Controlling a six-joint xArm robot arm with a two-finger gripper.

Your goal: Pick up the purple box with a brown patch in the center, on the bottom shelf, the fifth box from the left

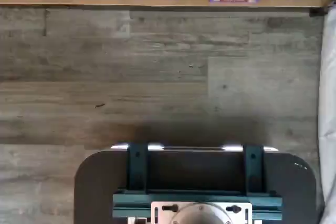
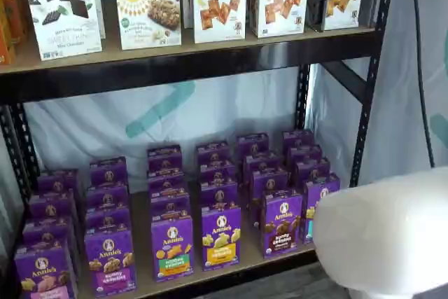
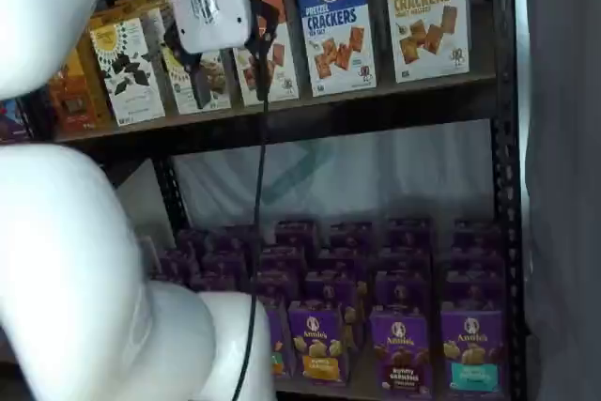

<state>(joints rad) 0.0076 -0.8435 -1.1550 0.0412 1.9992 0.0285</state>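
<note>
You have two shelves in a shelf view: one upper shelf (image 2: 196, 61) and the bottom shelf (image 2: 238, 265). Across the bottom shelf's front row you can count six purple cartons (image 2: 171, 246); just one of them, the purple box (image 2: 281, 223), carries a brown band. On the upper shelf, count at least five cracker boxes (image 2: 219, 1) along the front.

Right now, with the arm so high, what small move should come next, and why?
Probably lower the gripper toward the bottom shelf. Its jaws stand open and empty up at the cracker shelf, while the purple box with the brown band waits untouched in the front row below, between the yellow-banded carton and the teal-banded one. Any grasp seems to need that descent first.
</note>
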